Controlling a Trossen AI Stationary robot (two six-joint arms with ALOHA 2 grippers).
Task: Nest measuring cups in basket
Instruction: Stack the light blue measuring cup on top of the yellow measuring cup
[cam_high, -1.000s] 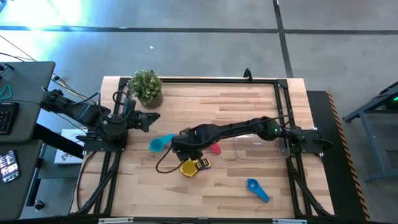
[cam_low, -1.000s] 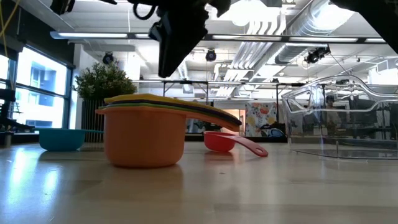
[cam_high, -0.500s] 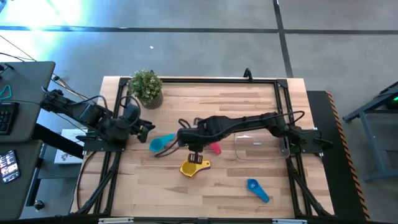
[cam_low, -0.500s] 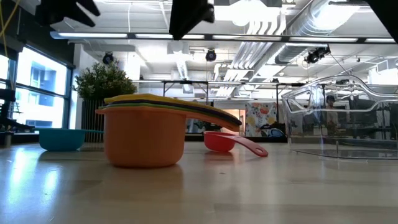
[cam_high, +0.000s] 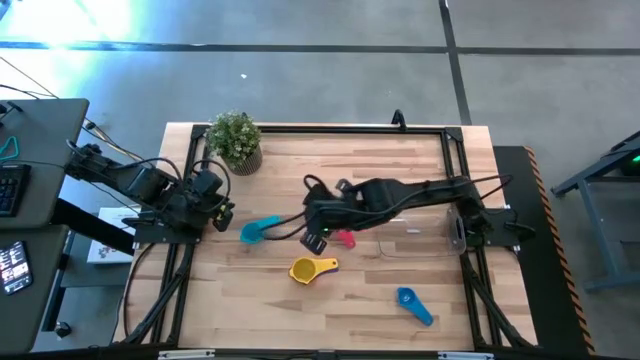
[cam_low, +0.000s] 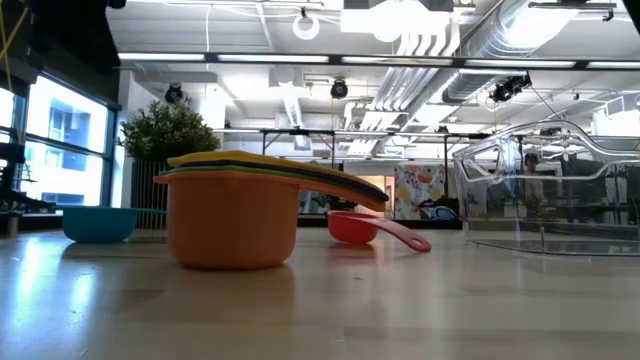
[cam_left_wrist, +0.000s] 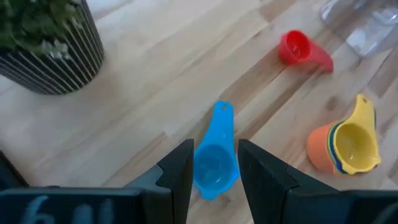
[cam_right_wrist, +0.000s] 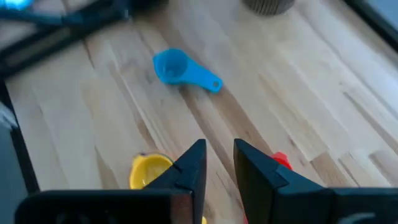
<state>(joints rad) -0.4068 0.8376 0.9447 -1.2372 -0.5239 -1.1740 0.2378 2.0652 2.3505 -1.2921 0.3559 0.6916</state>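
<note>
A nested stack of cups (cam_high: 308, 269), orange outermost and yellow innermost, stands on its base at mid-table (cam_low: 234, 215). A teal cup (cam_high: 258, 230) lies left of it, a red-pink cup (cam_high: 346, 238) beyond it, and a blue cup (cam_high: 413, 304) near the front right. The clear basket (cam_high: 415, 236) stands right of centre. My right gripper (cam_high: 318, 238) hangs open above the table between the stack and the red-pink cup (cam_right_wrist: 280, 160). My left gripper (cam_high: 222, 212) is open at the left, pointing at the teal cup (cam_left_wrist: 214, 165).
A potted plant (cam_high: 236, 141) stands at the far left corner of the table. Black frame rails (cam_high: 330, 128) run along the table's edges. Bare wood lies in front of the stack and between the blue cup and the basket (cam_low: 550, 195).
My right gripper has risen from just over the nested stack, out of the low view. My left gripper has swung toward the near edge and turned toward the teal cup. The stack has stayed in place.
</note>
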